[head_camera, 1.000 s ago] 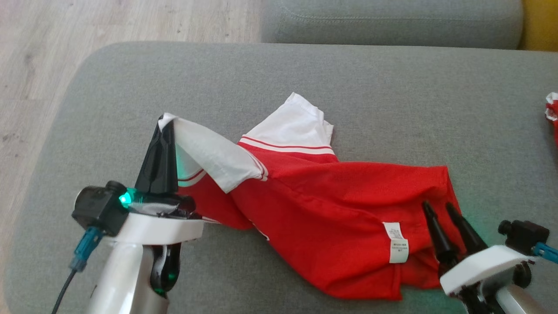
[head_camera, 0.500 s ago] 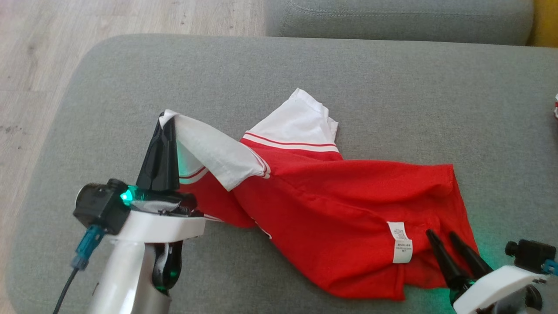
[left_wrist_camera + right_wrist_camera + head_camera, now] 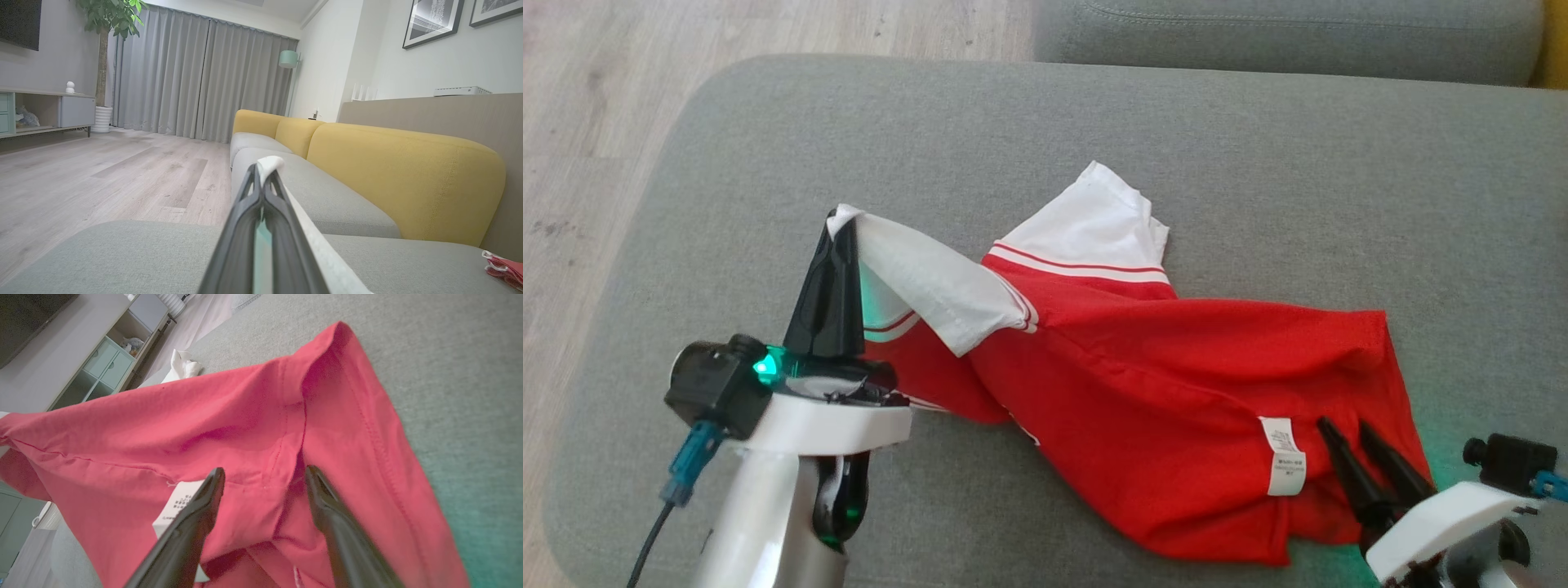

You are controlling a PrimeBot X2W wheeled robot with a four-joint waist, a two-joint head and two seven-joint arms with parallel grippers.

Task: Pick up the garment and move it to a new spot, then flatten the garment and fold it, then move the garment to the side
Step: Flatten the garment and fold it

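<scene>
Garment [image 3: 1176, 392]: red body with white sleeves, lying crumpled on the grey seat cushion [image 3: 1258, 147]. In the head view it runs from centre out toward 4 o'clock.
Left gripper [image 3: 838, 222]: at 8 o'clock in the head view, fingers pointing to 12 o'clock. It is clenched on the edge of the near sleeve [image 3: 931, 282], with white cloth showing above the tips.
Near sleeve: raised off the cushion at the gripped end, sloping down toward 4 o'clock to join the red body.
Far sleeve [image 3: 1094, 224]: lies flat on the cushion at 12 o'clock of the garment body, red stripes at its seam.
Right gripper [image 3: 1347, 426]: at 4 o'clock in the head view. It is released, jaws apart, fingers pointing toward 11 o'clock over the garment's hem corner.
Right wrist view: the two fingers stand either side of a seam fold in the red cloth. Contact with the cloth cannot be told.
Care label [image 3: 1286, 457]: white, on the red cloth, just at 9 o'clock of the right gripper.
Floor [image 3: 588, 122]: pale wood, at 10 o'clock beyond the cushion edge.
Backrest [image 3: 400, 171]: yellow, at 3 o'clock in the left wrist view.
Small red and white item [image 3: 504, 267]: on the cushion at 4 o'clock in the left wrist view, well apart from the left gripper.
</scene>
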